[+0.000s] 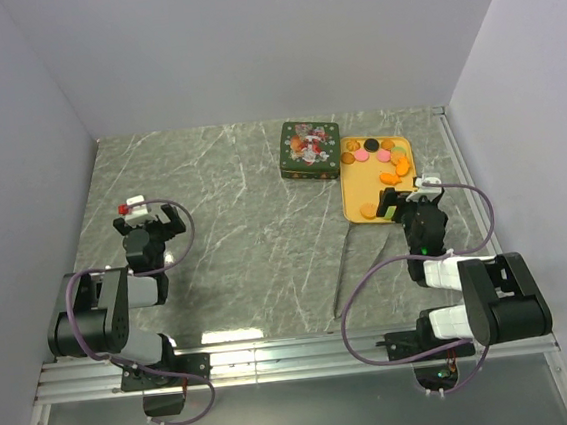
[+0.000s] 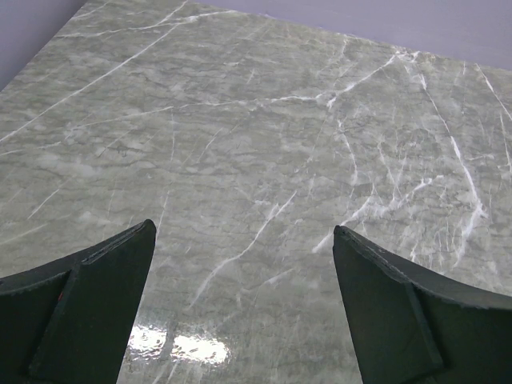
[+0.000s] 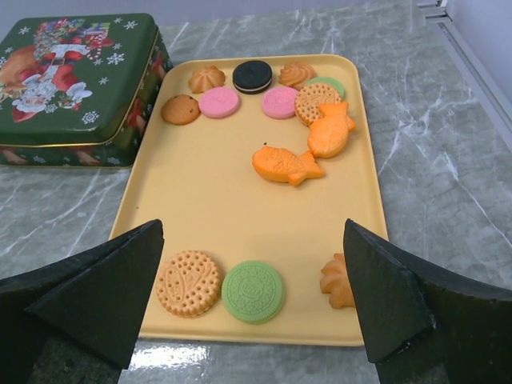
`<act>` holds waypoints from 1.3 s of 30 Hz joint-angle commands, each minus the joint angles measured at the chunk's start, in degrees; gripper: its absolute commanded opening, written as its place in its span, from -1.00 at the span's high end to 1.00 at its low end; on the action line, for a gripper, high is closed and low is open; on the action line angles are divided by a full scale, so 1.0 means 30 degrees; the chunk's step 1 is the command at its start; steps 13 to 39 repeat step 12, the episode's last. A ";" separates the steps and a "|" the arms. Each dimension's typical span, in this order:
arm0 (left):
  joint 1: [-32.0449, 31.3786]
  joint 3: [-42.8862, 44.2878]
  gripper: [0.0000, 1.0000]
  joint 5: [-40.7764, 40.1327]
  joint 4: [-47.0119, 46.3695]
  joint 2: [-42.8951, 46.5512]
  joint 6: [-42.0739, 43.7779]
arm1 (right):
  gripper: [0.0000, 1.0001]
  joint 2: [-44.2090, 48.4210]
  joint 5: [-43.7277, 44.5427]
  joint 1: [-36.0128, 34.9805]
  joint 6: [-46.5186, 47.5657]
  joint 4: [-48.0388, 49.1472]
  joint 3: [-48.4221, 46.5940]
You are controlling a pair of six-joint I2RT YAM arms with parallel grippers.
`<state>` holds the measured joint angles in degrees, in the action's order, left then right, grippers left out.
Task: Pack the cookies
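Cookies (image 3: 288, 166): spread on yellow tray (image 3: 208, 212) beside Christmas tin (image 3: 72, 72)
Right gripper (image 3: 252, 240): wide, empty, above tray
Left gripper (image 2: 244, 232): wide, empty

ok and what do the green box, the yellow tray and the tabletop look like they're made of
Green box: probably printed tin, glossy, with a Christmas picture and a gold line round its edge.
Yellow tray: likely plastic, matte, with a rounded moulded rim.
Tabletop: grey-green marble look with white veins, polished enough to mirror a light; real stone or laminate, cannot tell.
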<state>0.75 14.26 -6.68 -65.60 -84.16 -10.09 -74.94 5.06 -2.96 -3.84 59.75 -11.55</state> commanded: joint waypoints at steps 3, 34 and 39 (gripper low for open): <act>-0.0076 0.0109 -0.99 0.0321 -0.1043 0.0133 0.0315 | -1.00 0.0164 0.0071 0.0050 -0.0011 0.1208 -0.0339; -0.0076 0.0051 -0.99 0.0322 -0.1159 0.0163 0.0315 | -0.99 0.0135 0.0071 0.0050 -0.0010 0.1237 -0.0339; -0.0076 0.0051 -0.99 0.0322 -0.1159 0.0163 0.0315 | -0.99 0.0135 0.0071 0.0050 -0.0010 0.1237 -0.0339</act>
